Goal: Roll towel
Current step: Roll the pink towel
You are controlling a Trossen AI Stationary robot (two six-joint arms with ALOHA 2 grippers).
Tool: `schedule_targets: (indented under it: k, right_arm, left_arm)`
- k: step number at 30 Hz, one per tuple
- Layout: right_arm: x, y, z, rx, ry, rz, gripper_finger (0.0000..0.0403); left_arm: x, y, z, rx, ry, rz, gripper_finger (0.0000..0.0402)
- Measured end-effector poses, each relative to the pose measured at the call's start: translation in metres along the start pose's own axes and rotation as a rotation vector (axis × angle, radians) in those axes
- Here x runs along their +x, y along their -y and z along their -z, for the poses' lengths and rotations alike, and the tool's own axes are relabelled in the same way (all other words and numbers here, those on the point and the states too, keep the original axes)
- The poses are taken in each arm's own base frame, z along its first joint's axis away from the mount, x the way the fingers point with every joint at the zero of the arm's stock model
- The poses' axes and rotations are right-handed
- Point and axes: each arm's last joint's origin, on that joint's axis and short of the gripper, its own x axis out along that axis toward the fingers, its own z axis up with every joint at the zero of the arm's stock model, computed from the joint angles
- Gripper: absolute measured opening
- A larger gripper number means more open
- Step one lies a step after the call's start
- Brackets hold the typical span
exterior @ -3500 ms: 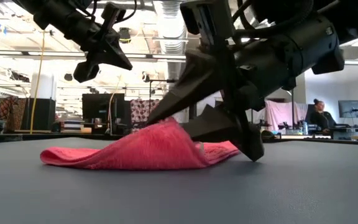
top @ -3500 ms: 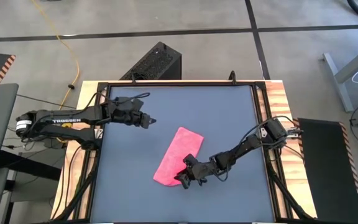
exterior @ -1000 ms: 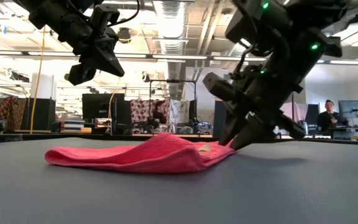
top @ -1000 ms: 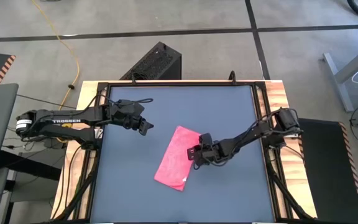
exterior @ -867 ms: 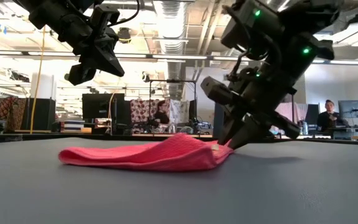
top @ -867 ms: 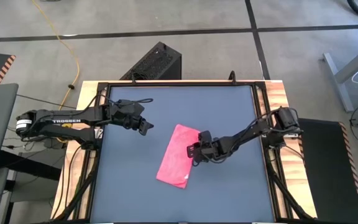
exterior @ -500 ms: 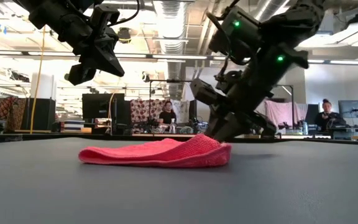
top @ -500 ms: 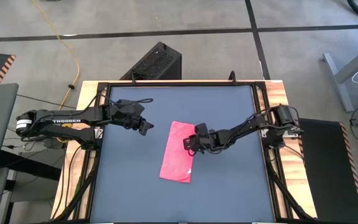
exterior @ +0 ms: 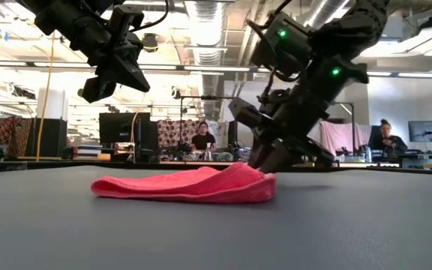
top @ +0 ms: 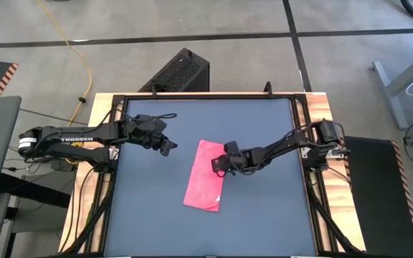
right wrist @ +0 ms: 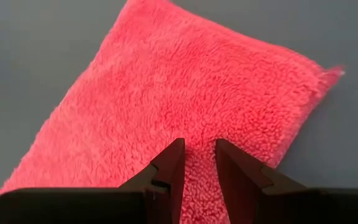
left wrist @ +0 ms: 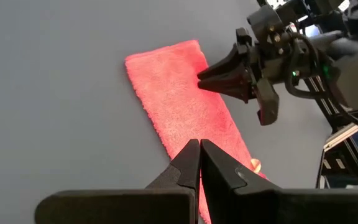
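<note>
The pink towel (top: pixel 203 185) lies flat on the dark grey mat (top: pixel 264 122) as a long narrow strip running near to far; it also shows in the low view (exterior: pixel 178 186). My right gripper (top: pixel 216 165) reaches in from the table's right and is down on the towel's right long edge, in its far half, its fingers a narrow gap apart. Left of the towel's far end, my left gripper (top: pixel 171 150) hangs above the mat, shut, with nothing in it (left wrist: pixel 199 152). My right gripper has its fingertips (right wrist: pixel 169 163) down on the towel just inside its right long edge (right wrist: pixel 199 146), with a narrow ridge of pile between them. The fingers slant down from the table's right, across the strip. The towel stays on the mat, slightly humped at the fingers (exterior: pixel 253 174). I cannot tell how many layers are held.
A black box (top: pixel 181 72) stands on the floor beyond the far edge. The mat sits in a black frame (top: pixel 303 143) with wood at its sides. People (exterior: pixel 201 139) sit in the room behind. Bare mat lies all around the towel.
My right gripper has gone toward the far edge and a little toward the right, taking the towel's right edge along. The towel has swung from a slant to nearly straight near-to-far. For the last half second both have moved only a little.
</note>
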Motion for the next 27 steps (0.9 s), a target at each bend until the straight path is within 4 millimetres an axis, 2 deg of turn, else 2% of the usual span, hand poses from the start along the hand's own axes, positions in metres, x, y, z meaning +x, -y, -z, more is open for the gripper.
schedule_targets:
  k: [8, 22, 27]
  right_arm:
    - [-0.009, 0.000, 0.015, -0.009, 0.005, 0.037, 0.0117]
    - [0.005, 0.003, -0.011, -0.008, 0.062, 0.018, 0.0117]
    - [0.021, 0.001, -0.010, -0.001, 0.082, -0.028, 0.0118]
  left_arm:
    - [0.000, 0.000, 0.000, 0.000, 0.000, 0.000, 0.0000]
    - [0.000, 0.000, 0.000, -0.001, -0.004, 0.003, 0.0000]
    - [0.000, 0.000, 0.000, 0.009, -0.010, 0.010, 0.0000]
